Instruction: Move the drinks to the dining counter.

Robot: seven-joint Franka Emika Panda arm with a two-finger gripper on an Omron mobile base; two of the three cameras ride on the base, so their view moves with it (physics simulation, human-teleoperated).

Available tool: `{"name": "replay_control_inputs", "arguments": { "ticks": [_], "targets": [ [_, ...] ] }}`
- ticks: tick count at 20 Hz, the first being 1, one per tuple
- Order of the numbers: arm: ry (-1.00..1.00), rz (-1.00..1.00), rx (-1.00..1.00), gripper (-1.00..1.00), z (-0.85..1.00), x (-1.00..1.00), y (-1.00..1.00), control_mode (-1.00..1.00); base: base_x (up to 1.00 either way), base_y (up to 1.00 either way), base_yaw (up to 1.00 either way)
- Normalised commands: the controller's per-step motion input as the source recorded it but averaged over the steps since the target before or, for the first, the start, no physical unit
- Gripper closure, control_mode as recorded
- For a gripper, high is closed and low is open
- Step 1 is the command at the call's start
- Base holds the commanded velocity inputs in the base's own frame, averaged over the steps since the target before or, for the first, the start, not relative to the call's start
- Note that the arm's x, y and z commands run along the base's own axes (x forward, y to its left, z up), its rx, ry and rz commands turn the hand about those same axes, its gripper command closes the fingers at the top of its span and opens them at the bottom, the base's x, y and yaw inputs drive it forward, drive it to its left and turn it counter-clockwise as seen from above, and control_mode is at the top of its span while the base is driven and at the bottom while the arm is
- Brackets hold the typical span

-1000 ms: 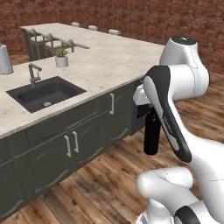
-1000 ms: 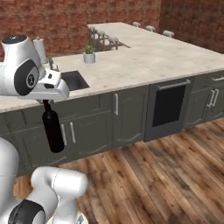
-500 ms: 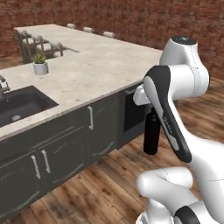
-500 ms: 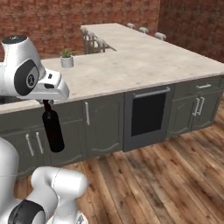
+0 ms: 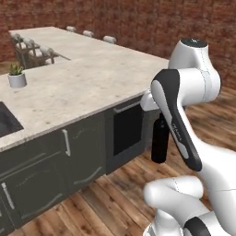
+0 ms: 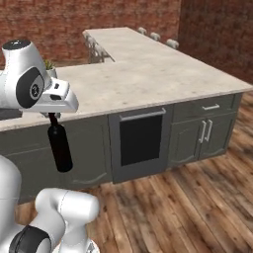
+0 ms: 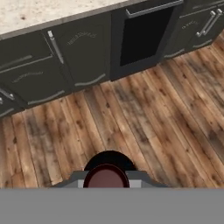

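Black wine bottle (image 6: 60, 147) hangs upright by its neck from the gripper (image 6: 52, 116), jaws clamped on the neck, body dangling free above the wood floor (image 6: 197, 207), in front of the dark cabinets (image 6: 202, 136). Same bottle in the left base view (image 5: 160, 140), tucked beside the arm's forearm. Hand view looks straight down on its reddish cap (image 7: 106, 177) with floor planks beneath.

Progress, as a judgement: one drink is in transit, not delivered. The bottle is off any surface, and the dining counter (image 5: 60, 44), the long beige speckled stretch with pale stools (image 5: 87, 33) at its far edge, is well apart from the bottle. No other drinks can be seen from here, so I cannot tell how many are already placed. What is left for this one is to carry it to that counter, set it down and release.

Around: the near beige stone surface (image 6: 148, 79) over dark cabinets, a black oven door (image 6: 138, 142) set into the cabinet front, a small potted plant (image 5: 17, 76) on the surface, and a corner of the sink (image 5: 7, 122) at the left edge. Chairs or a rack (image 5: 34, 51) sit farther back, too blurred to name. Brick wall (image 6: 59, 20) behind.

In the way: the cabinet run stands between the bottle and the counter top, so the bottle likely needs lifting over the edge. It hangs low, and its base could clip the cabinet front.
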Motion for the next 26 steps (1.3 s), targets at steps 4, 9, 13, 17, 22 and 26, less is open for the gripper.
{"name": "replay_control_inputs", "arguments": {
  "ticks": [4, 9, 13, 17, 22, 26],
  "targets": [
    [0.00, 0.00, 0.00, 1.00, 0.00, 0.00, 0.00, 1.00, 1.00, -1.00, 0.15],
    [0.00, 0.00, 0.00, 1.00, 0.00, 0.00, 0.00, 1.00, 1.00, -1.00, 0.16],
    [0.00, 0.00, 0.00, 1.00, 0.00, 0.00, 0.00, 1.00, 1.00, -1.00, 0.16],
    [0.00, 0.00, 0.00, 1.00, 0.00, 0.00, 0.00, 1.00, 0.84, -1.00, 0.18],
    [0.00, 0.00, 0.00, 1.00, 0.00, 0.00, 0.00, 1.00, 0.67, -1.00, 0.18],
    [0.00, 0.00, 0.00, 1.00, 0.00, 0.00, 0.00, 1.00, 0.59, -1.00, 0.16]
  ]
}}
